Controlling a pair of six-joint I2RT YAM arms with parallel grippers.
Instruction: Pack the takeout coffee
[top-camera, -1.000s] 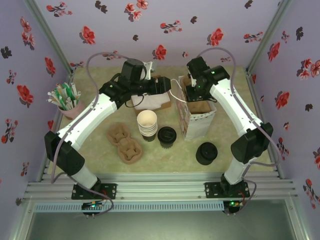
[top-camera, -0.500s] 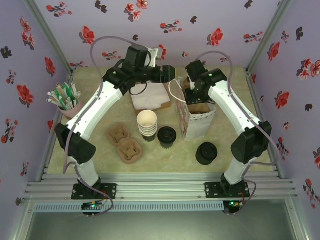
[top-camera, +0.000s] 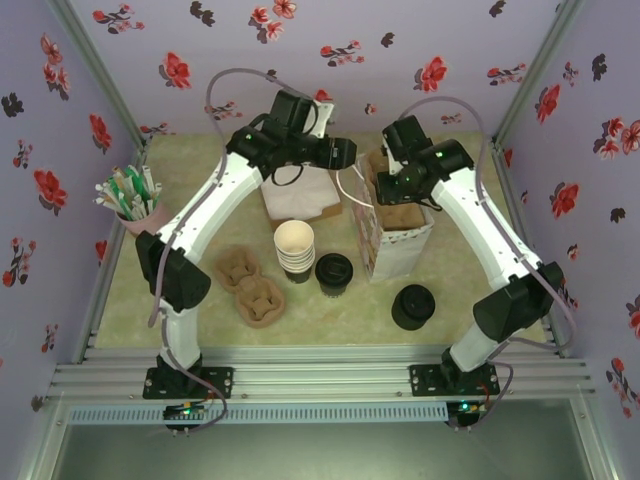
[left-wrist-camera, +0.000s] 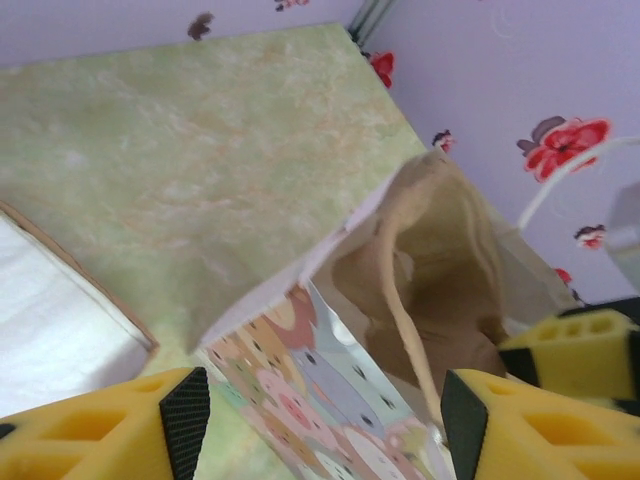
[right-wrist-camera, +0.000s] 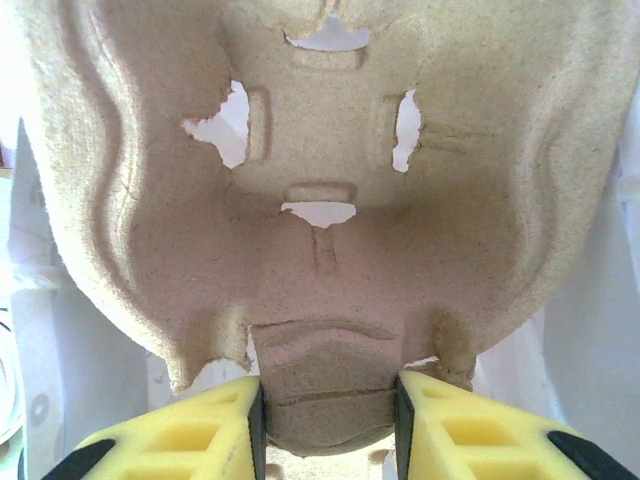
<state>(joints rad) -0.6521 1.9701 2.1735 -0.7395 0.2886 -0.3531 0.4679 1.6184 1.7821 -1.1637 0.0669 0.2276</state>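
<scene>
From above, the takeout coffee (top-camera: 333, 273) stands on the table just beside the stack of cups (top-camera: 295, 245) and left of the paper bag (top-camera: 405, 250). The pile of lids (top-camera: 412, 306) sits apart to its right, and both arms are well away from it. The left gripper (top-camera: 340, 155) hangs off the bag's far-left corner. The right gripper (top-camera: 393, 187) is over the bag's mouth, though what it carries is hard to make out here. The left wrist camera shows yellow fingers (left-wrist-camera: 110, 430) spread wide with nothing between them and the bag's open rim just beyond. The right wrist camera shows the jaws pinched on the lip of a pulp carrier (right-wrist-camera: 330, 200). The coffee is probably light, with a soft wall and a lid only pressed on. I would grip the wall below the lid, gently, and keep it upright.
</scene>
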